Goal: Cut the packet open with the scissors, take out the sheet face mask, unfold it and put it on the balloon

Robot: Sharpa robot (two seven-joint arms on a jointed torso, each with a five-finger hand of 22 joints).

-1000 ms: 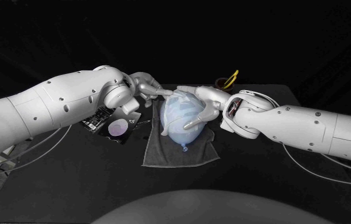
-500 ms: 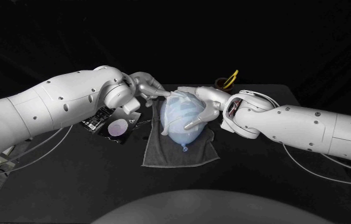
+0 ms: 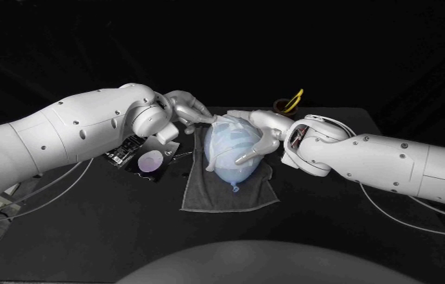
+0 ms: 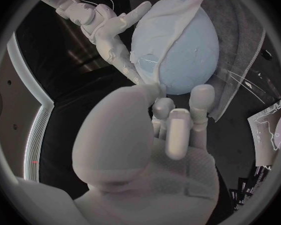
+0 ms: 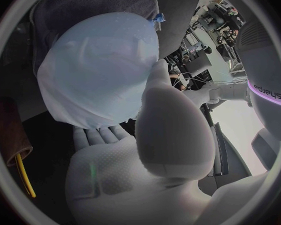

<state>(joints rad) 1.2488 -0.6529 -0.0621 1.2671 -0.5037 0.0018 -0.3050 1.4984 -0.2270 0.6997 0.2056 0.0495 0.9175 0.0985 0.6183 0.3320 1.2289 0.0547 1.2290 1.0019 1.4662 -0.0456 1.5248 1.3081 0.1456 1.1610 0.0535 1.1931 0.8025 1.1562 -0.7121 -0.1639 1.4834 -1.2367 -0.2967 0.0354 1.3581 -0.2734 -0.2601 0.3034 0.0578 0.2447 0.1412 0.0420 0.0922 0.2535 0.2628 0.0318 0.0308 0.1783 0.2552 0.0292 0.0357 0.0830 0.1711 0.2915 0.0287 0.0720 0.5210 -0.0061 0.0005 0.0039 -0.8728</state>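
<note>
A pale blue balloon (image 3: 232, 150) lies on a grey towel (image 3: 227, 191) with its knot towards me. The white sheet mask (image 4: 167, 22) is draped over it. My left hand (image 3: 188, 112) reaches in at the balloon's far end, and its fingertips (image 4: 202, 96) touch the balloon (image 4: 181, 50). My right hand (image 3: 260, 133) lies against the balloon's right side, fingers together behind its far side, its thumb (image 5: 168, 115) beside the balloon (image 5: 97, 72). The opened packet (image 3: 148, 162) lies flat under my left arm. The yellow-handled scissors (image 3: 294, 99) stand in a brown cup (image 3: 281, 106) at the back.
The towel (image 4: 243, 45) hangs past the balloon on both sides. The cup (image 5: 8, 130) with the scissors (image 5: 25, 182) stands close behind my right wrist. Cables trail off both arms near the table's side edges.
</note>
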